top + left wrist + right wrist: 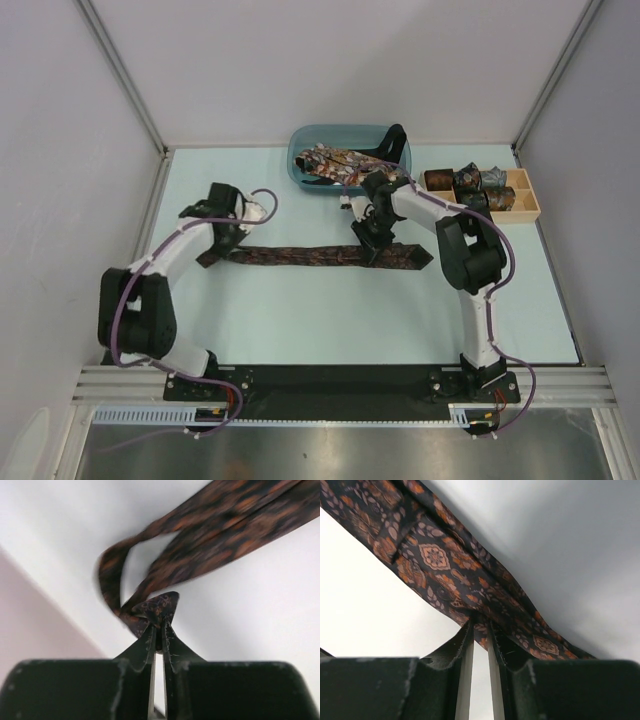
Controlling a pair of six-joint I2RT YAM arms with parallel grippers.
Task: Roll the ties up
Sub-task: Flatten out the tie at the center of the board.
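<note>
A long dark brown tie (300,256) with an orange print lies stretched left to right across the table. My left gripper (225,244) is shut on its narrow end. In the left wrist view that end (160,606) curls back in a loop, with its pointed tip pinched in the left gripper (159,628). My right gripper (376,244) is shut on the wide part of the tie near its right end. The right wrist view shows the cloth (435,560) bunched into the right gripper (480,628).
A blue basin (300,136) at the back holds several loose ties (335,162). Right of it stands a wooden divided box (530,206) with rolled coils (465,181) in its compartments. White walls close in the table on three sides.
</note>
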